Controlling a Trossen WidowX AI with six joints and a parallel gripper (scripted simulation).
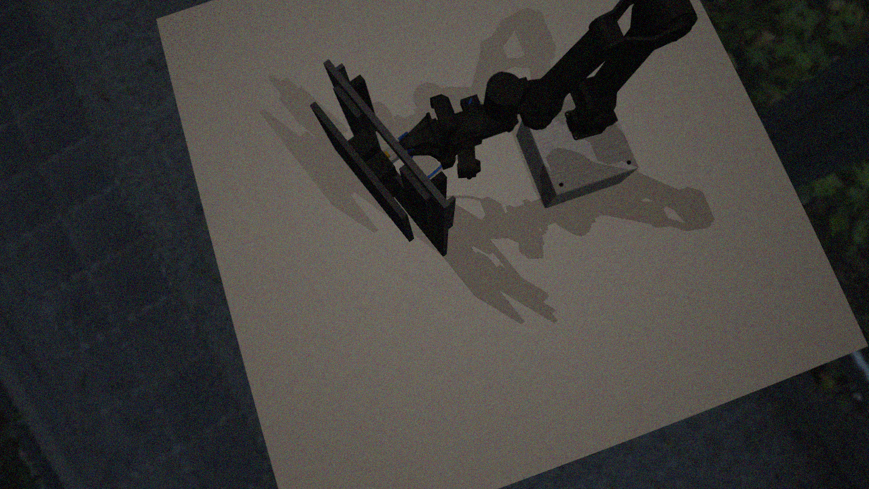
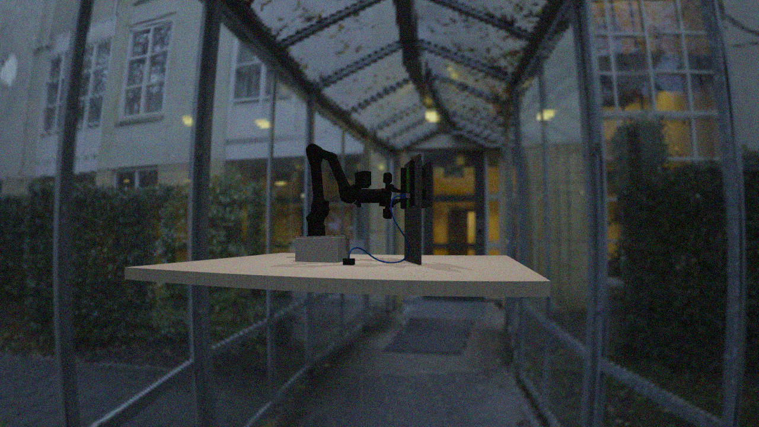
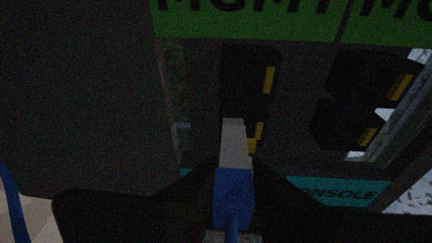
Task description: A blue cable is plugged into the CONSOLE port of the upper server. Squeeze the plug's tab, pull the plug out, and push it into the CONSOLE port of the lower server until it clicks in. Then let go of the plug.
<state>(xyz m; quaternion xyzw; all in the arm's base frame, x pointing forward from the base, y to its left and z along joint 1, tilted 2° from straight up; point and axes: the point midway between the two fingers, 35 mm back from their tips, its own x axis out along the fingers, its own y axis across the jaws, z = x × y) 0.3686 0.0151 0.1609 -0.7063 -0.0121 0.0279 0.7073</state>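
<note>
My gripper (image 1: 408, 143) (image 2: 404, 196) (image 3: 233, 163) is shut on the blue plug (image 3: 233, 199) in front of the dark server panel (image 3: 111, 118). The plug's pale front (image 3: 233, 145) points at the lower of two stacked dark ports (image 3: 244, 101) and overlaps its bottom left edge in the wrist view. I cannot tell whether the tip is inside. The blue cable (image 2: 396, 225) (image 3: 13, 209) hangs from the plug. A green MGMT label (image 3: 270, 28) is above the ports; a teal CONSOLE label (image 3: 337, 182) is below, partly behind a finger. Which server this is does not show clearly.
The upright dark rack (image 2: 413, 238) stands on the table (image 1: 425, 389) (image 2: 265, 270). Another pair of ports (image 3: 344, 125) is to the right in the wrist view. The arm stands on a grey box (image 1: 583, 176) (image 2: 321, 248). The cable's far end meets a small black block (image 2: 348, 261).
</note>
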